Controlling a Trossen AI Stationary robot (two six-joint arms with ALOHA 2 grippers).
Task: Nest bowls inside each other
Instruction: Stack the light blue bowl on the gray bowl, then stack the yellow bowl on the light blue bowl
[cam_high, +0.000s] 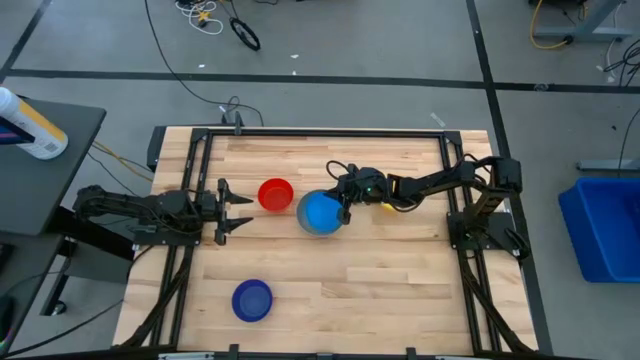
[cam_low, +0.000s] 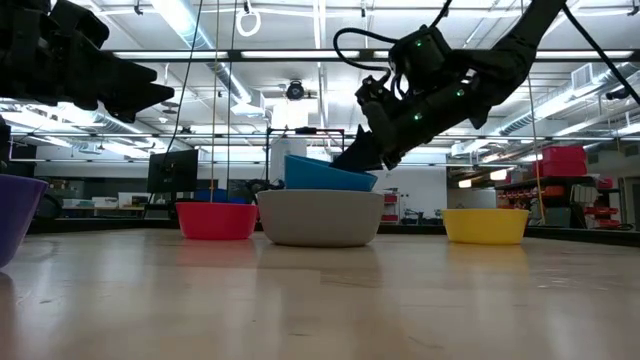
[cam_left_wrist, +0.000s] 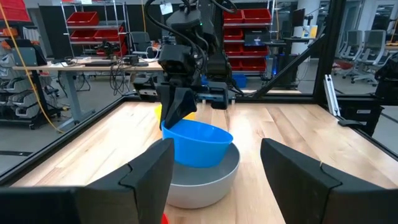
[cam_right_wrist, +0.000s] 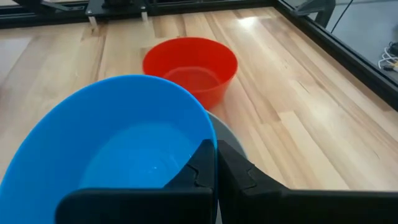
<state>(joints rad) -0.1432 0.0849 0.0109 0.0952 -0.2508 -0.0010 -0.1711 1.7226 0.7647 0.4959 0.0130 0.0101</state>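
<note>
A light blue bowl (cam_high: 320, 212) sits tilted in a grey bowl (cam_low: 320, 220) at the table's middle. My right gripper (cam_right_wrist: 216, 167) is shut on the blue bowl's rim. The red bowl (cam_high: 275, 194) stands just left of the pair on its base. The yellow bowl (cam_low: 486, 225) stands right of them, mostly hidden under my right arm in the high view. The dark blue bowl (cam_high: 252, 299) rests near the front edge. My left gripper (cam_high: 236, 205) hovers open at the left, pointing level toward the red bowl. My right gripper pinches the light blue bowl's rim (cam_right_wrist: 208, 140) on the side toward the table's right, one finger inside the bowl and one outside. The fingers slant down from the right. The bowl is tilted, its lower part sunk inside the grey bowl (cam_left_wrist: 208, 180).
Black frame rails (cam_high: 200, 150) run along the table's left, right and far sides. Bare wood lies at the front right of the table (cam_high: 400, 290). A spray bottle (cam_high: 30, 125) lies on a side stand off the table's left.
</note>
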